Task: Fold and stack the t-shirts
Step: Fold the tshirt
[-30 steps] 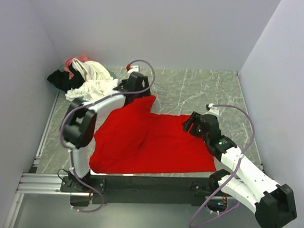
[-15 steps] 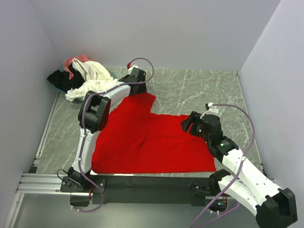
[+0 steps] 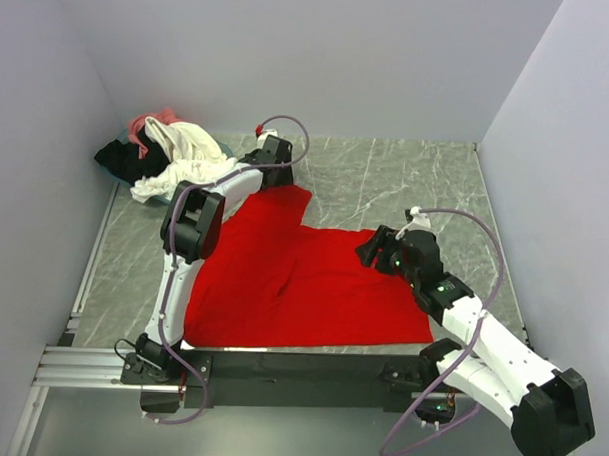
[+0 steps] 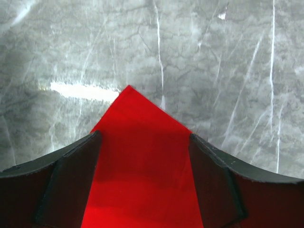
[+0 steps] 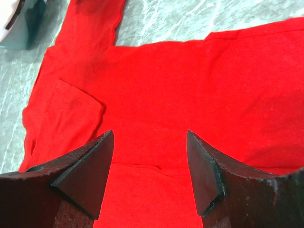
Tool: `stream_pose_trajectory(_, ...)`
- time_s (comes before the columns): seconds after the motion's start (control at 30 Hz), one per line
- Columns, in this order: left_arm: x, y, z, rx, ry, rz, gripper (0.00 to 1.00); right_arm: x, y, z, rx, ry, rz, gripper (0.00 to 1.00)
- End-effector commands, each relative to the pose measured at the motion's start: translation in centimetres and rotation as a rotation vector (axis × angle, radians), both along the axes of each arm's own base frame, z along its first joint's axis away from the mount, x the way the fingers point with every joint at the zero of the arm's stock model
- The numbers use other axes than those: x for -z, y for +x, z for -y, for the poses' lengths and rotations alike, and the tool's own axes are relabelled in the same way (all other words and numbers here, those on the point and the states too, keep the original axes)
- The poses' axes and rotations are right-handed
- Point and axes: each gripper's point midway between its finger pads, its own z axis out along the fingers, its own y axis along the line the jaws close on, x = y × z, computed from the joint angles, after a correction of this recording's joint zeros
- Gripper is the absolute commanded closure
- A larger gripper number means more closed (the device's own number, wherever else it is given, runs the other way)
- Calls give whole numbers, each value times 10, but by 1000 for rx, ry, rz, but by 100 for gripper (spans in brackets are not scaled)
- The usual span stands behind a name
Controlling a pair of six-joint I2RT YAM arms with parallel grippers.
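A bright red t-shirt [image 3: 293, 278] lies spread flat on the marble table, one sleeve pointing to the far side. My left gripper [image 3: 274, 175] hovers at that sleeve's far tip. In the left wrist view its jaws stand wide apart, the gripper [image 4: 145, 137] open over the sleeve's pointed corner [image 4: 137, 114]. My right gripper [image 3: 370, 252] is over the shirt's right edge, open [image 5: 149, 137], with flat red cloth [image 5: 156, 85] and a thin crease under the gap. Cream-white [image 3: 187, 162], black [image 3: 117, 159] and pink [image 3: 153, 123] t-shirts lie heaped at the far left.
The heap sits on a teal-rimmed tray [image 5: 21, 26] by the left wall. White walls close in the table on three sides. Bare marble [image 3: 406, 182] lies beyond the red shirt on the far right. The arms' mounting rail [image 3: 279, 372] runs along the near edge.
The left arm has stretched out, carrying its gripper a little farther back to the sleeve tip. The right gripper has crept slightly left over the shirt's edge.
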Motion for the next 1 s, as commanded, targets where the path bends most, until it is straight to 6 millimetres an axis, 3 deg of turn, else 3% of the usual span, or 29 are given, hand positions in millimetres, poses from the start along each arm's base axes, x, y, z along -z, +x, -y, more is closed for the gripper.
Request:
stream_pose_trajectory(0.0,-6,17,-2,-3,-1,40,21,-8,4,-7,-21,34,32,30)
stream_pose_trajectory(0.1,0,17,-2,8,9,27,31,-6,4,-8,-25,34,27,31)
stream_pose_trajectory(0.13,2,17,-2,11,13,26,41,-6,5,-8,-25,35,27,31)
stream_pose_trajectory(0.23,9,16,-3,16,23,14,56,-5,4,-9,-32,39,21,30)
stream_pose_trajectory(0.47,17,12,-4,25,31,-3,75,-2,6,-10,-32,42,15,31)
stream_pose_trajectory(0.57,21,7,-6,24,38,-14,89,1,6,-12,-35,44,9,30)
stream_pose_trajectory(0.6,16,8,-7,23,34,-4,99,3,6,-13,-39,44,0,31)
stream_pose_trajectory(0.77,12,-1,-4,38,-2,-12,99,11,7,-10,-25,28,-14,31)
stream_pose_trajectory(0.97,-11,-11,7,81,-85,10,99,22,17,1,35,-51,-47,31)
